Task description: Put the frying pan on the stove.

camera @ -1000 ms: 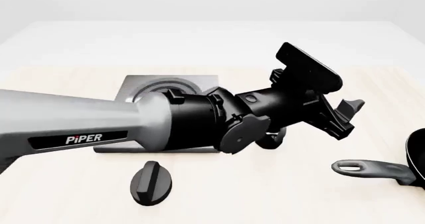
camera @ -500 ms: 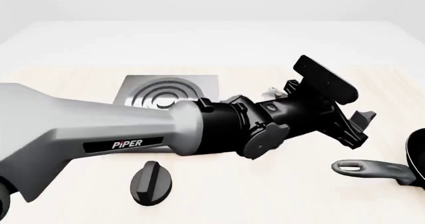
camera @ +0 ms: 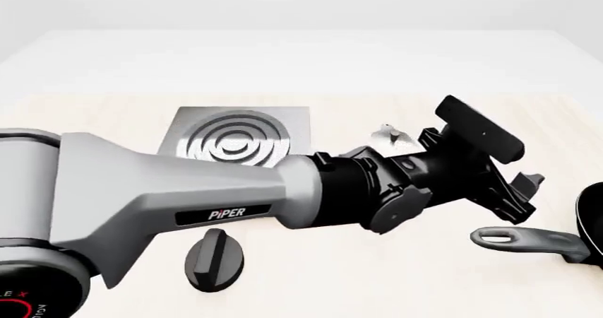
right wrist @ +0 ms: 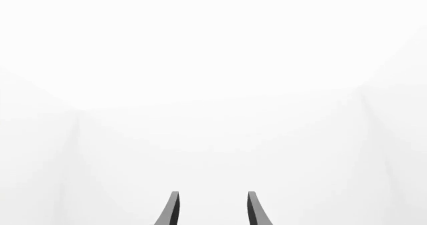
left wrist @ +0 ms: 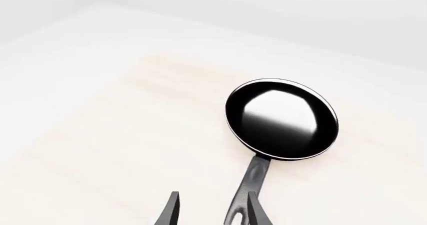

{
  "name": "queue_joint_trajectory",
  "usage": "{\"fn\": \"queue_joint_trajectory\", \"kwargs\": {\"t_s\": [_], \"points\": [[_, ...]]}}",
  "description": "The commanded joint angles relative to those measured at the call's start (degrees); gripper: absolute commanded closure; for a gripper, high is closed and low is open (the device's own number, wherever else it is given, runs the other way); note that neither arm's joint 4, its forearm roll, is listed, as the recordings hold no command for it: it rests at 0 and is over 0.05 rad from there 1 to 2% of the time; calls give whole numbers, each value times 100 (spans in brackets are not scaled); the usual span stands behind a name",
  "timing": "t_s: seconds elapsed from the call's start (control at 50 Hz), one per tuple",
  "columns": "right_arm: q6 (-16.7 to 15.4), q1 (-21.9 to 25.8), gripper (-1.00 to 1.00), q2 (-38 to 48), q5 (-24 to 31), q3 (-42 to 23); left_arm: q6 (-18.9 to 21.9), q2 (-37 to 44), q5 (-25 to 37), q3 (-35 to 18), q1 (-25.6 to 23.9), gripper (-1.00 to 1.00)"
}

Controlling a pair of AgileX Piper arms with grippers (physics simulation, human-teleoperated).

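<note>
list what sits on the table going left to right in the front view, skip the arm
knob → stove → small pale object → frying pan, mostly cut off at the right edge, its handle pointing left

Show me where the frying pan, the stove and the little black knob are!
frying pan (left wrist: pixel 281 119): left wrist view, shiny inside of the bowl.
stove (camera: pixel 236 140): front view, the silver rings.
knob (camera: pixel 216 260): front view, its raised ridge.
</note>
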Motion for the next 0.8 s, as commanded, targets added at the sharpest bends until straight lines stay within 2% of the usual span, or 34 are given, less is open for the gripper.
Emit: {"fn": "queue_joint_trajectory", "kwargs": {"t_s": [0.02,0.4,0.8], "points": [[-11,18,-100,-1,44,-49,-31,243,91,-219,-48,-100],[4,-26,-100,-1,-81,93,-38,605,297,-565,-113,-100],[32,-97,-100,-1,-206,180,98,1193,898,-1376,-164,-100]]}}
